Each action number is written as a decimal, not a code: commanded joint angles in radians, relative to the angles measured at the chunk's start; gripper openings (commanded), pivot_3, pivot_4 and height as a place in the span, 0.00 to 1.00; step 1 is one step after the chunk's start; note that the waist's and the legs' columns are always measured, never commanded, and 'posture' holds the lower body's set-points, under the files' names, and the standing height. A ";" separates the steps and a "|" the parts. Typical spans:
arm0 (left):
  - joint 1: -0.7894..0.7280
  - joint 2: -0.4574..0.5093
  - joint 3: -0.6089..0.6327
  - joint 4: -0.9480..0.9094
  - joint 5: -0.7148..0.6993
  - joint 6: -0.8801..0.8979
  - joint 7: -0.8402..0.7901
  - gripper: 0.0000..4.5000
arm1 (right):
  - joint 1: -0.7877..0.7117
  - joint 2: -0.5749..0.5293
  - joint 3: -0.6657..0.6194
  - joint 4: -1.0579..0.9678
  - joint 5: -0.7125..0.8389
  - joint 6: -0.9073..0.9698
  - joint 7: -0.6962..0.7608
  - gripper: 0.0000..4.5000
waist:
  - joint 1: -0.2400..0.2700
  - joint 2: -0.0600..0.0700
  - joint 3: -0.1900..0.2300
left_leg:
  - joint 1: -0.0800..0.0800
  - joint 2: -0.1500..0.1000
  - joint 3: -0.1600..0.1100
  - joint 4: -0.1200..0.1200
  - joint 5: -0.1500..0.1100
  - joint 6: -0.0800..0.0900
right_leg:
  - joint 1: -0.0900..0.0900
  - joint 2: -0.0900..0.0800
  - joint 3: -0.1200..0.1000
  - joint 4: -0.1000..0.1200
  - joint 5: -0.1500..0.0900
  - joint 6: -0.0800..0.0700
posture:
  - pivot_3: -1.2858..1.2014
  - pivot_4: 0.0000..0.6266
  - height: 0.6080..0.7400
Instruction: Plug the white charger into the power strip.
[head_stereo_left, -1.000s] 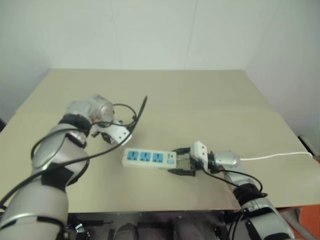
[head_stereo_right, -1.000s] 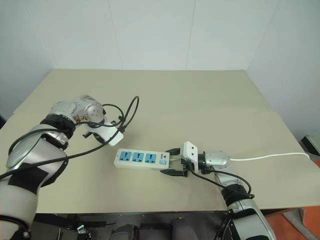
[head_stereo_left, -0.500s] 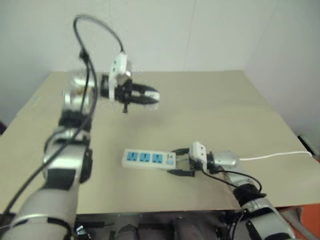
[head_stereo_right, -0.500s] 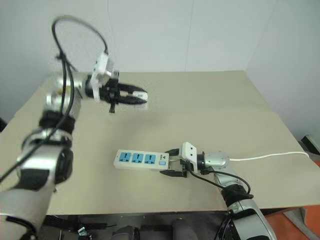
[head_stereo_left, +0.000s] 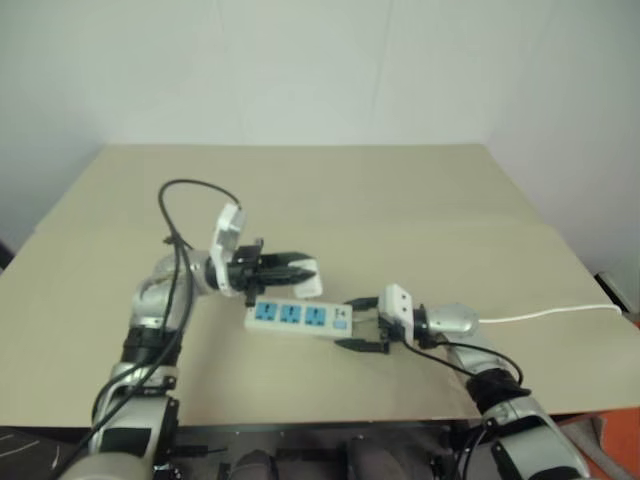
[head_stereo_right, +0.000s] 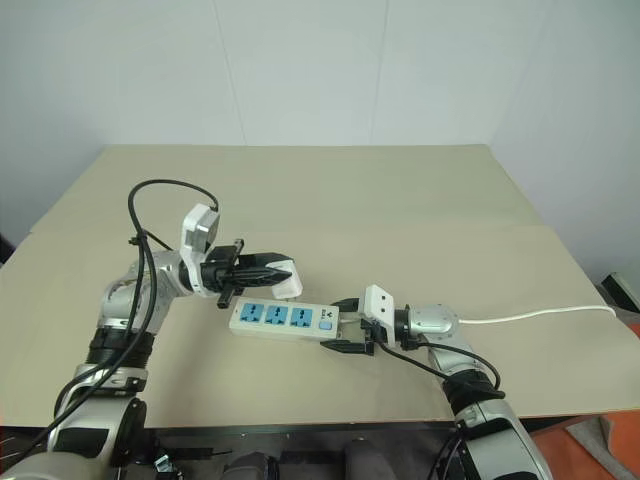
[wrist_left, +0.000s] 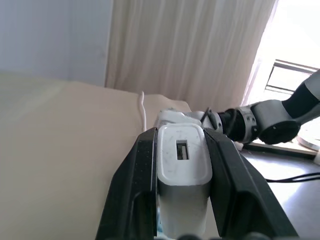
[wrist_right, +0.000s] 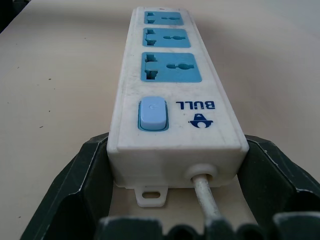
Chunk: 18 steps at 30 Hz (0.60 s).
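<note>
Left gripper (head_stereo_right: 268, 271) is pinching the white charger (wrist_left: 182, 165) at frame centre, above the power strip (head_stereo_right: 283, 319); right gripper (head_stereo_right: 346, 325) is bracing the strip's cord end, jaws spread around it. Misaligned prongs risk jamming or shoving the strip.

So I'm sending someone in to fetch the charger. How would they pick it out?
On the tan table, find the long white power strip with three blue sockets. Just above the middle of its far long side, the left gripper is shut on the white charger: a tiny plain white block, much smaller than the strip.
</note>
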 joint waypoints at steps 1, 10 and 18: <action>-0.014 0.017 -0.057 -0.004 0.031 -0.082 -0.057 0.23 | 0.021 -0.004 0.029 0.049 -0.062 0.005 -0.012 0.76 | 0.000 0.000 0.000 | 0.000 0.000 0.000 0.000 0.000 0.000 | 0.000 0.000 0.000 0.000 0.000 0.000 | 0.52 0.24 1.00; -0.108 0.064 -0.225 0.172 0.040 -0.239 -0.074 0.23 | 0.023 0.003 0.037 0.059 -0.071 -0.007 -0.012 0.76 | -0.002 0.000 0.000 | 0.000 0.000 0.000 0.000 0.000 0.000 | 0.000 0.000 0.000 -0.001 0.000 0.000 | 0.52 0.24 1.00; -0.174 0.066 -0.310 0.324 0.030 -0.353 -0.074 0.23 | 0.033 -0.001 0.038 0.049 -0.072 -0.006 -0.013 0.76 | -0.009 0.000 0.000 | -0.002 0.000 0.000 -0.001 0.000 0.000 | -0.001 0.000 0.000 -0.001 0.000 0.000 | 0.52 0.24 1.00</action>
